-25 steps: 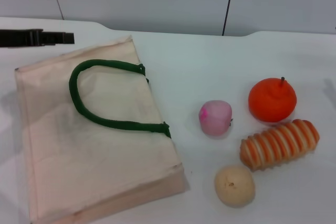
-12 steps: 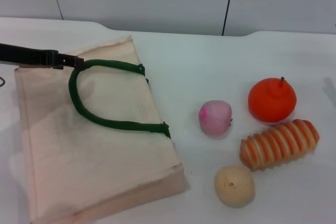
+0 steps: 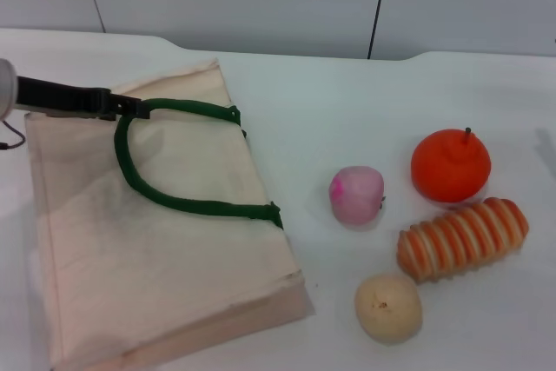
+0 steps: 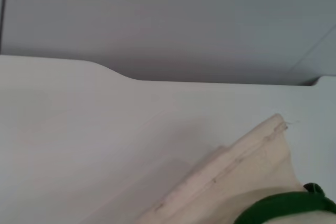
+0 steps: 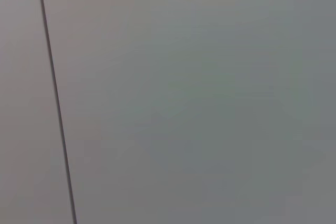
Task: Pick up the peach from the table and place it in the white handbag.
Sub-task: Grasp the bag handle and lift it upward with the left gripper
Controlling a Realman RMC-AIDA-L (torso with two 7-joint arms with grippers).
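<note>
The white table (image 3: 347,93) bears the white handbag (image 3: 165,258), peach (image 3: 356,195), orange fruit (image 3: 450,165), striped bread (image 3: 463,237) and beige fruit (image 3: 388,306)

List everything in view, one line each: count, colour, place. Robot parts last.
white handbag: 1, cream with dark green handles, flat on the table's left side
peach: 1, pale pink, right of the handbag
orange fruit: 1, bright orange, right of the peach
striped bread roll: 1, orange and cream, in front of the orange fruit
beige round fruit: 1, tan, nearest front
table: 1, white
left gripper: 1, black, at the handbag's handle
right gripper: not in view
</note>
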